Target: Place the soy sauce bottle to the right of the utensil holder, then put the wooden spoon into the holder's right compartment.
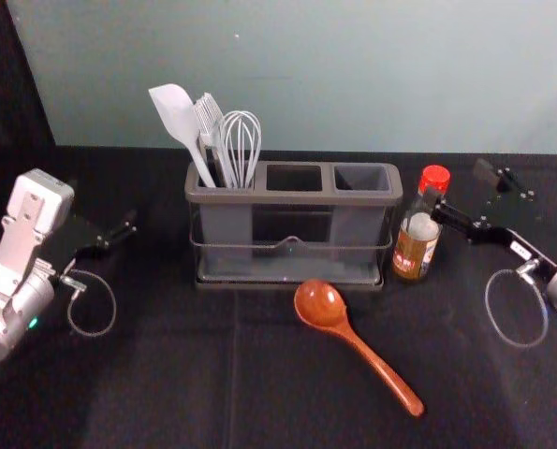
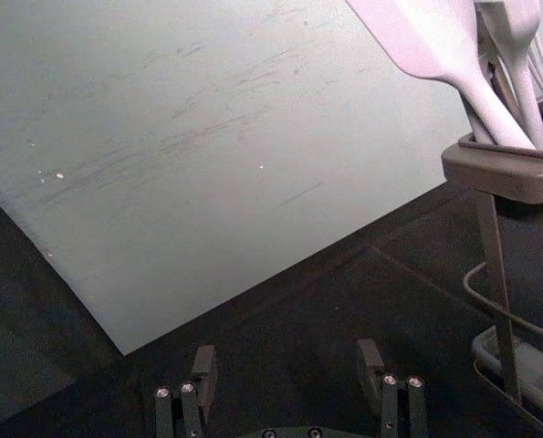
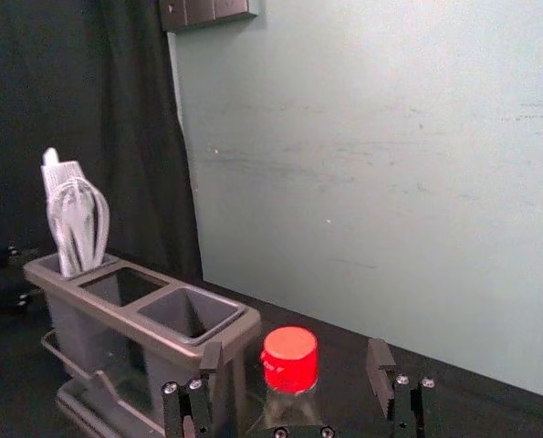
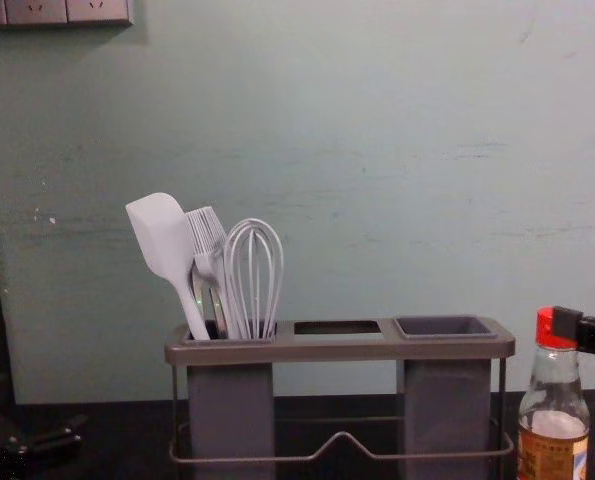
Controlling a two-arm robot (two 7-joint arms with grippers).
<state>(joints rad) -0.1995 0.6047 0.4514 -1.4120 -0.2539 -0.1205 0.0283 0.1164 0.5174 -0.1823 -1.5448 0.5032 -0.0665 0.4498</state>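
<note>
Fingers parted, my right gripper is at the likely slippery glass bottle, best held mid-body; left gripper, also parted, left of holder.

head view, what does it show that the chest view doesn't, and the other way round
Head view: the spoon, lying in front of the holder, bowl toward it.

Chest view: part of a socket panel high on the wall, at upper left.

Both: the holder, with the spatula and whisk in its left compartment; the bottle upright to its right; the right gripper open at the bottle's top; the left gripper open, off to the left of the holder.
</note>
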